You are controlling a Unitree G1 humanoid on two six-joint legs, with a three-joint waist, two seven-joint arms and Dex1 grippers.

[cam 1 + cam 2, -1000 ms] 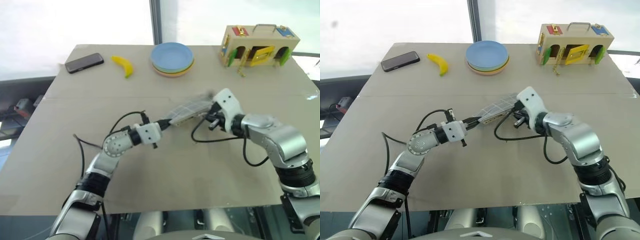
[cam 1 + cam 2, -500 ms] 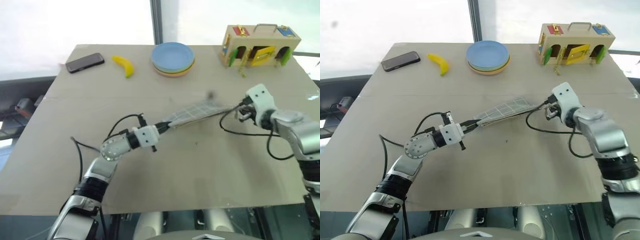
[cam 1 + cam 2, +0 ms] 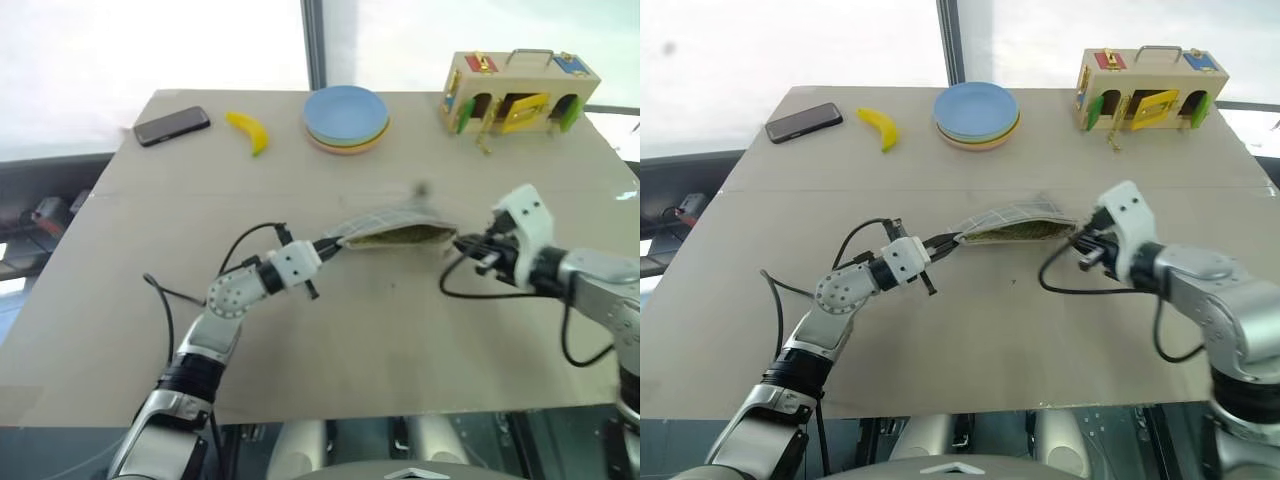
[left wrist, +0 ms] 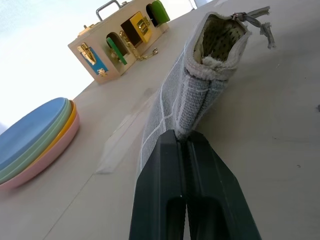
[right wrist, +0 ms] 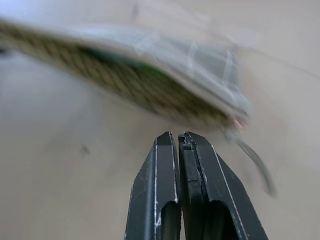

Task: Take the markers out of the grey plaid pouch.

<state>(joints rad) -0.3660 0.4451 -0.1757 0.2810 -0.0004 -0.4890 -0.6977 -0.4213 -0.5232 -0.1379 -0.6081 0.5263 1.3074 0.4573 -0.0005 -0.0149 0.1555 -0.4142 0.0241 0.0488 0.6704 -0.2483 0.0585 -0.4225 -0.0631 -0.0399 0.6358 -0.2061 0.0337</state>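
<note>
While the left gripper pinches one end of the grey plaid pouch with its fingers clamped shut, the pouch hangs near the middle of the desk, its mouth gaping and tan lining showing. A hint of green inside may be a marker. The right gripper, fingers closed on nothing, sits just beside the far end. It should open, enter the mouth level, and grip one marker only, not the lining.

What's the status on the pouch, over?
Left end effector shut on pouch end. Right end effector shut, empty, beside its open mouth. Markers not out. Nothing blocking.
</note>
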